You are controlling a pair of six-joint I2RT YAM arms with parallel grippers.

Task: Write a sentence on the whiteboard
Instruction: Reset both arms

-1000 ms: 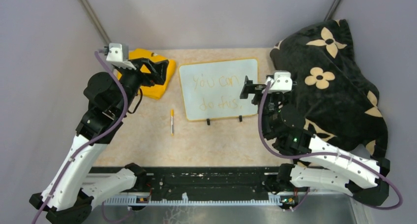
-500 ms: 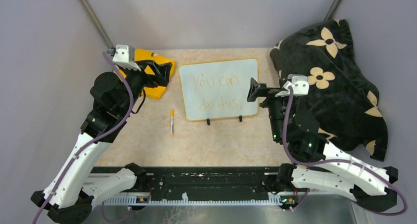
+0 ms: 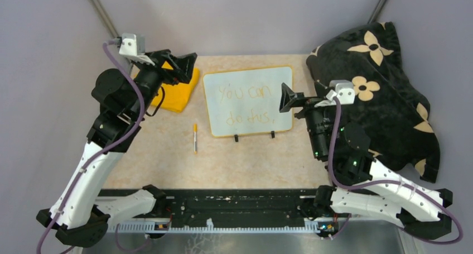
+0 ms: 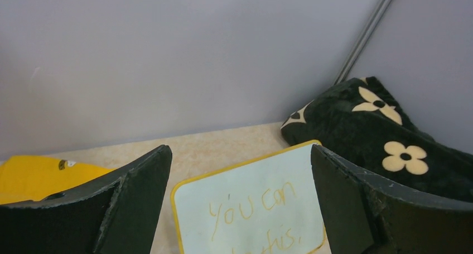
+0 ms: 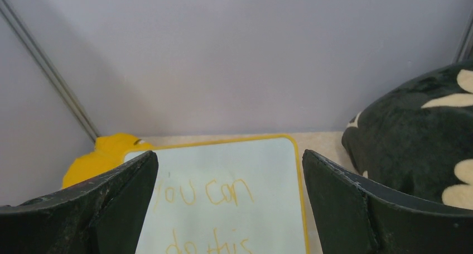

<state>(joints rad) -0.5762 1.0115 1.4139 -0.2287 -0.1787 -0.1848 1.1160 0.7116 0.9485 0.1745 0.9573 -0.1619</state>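
The flat white whiteboard [image 3: 248,100] with rounded corners and a thin yellow-orange rim is resting on the speckled beige bench [image 3: 167,159], showing the yellow-orange handwritten sentence [image 3: 245,104] "you can do this" in two lines. The left claw [image 3: 188,68] is hovering just off the board's left edge, above a folded yellow cloth [image 3: 177,97], and the right claw [image 3: 285,97] is overlapping its right edge in the top view, both claws gaping wide and gripping nothing. In both wrist views the frame's bottom edge is cutting off the sentence's lower line.
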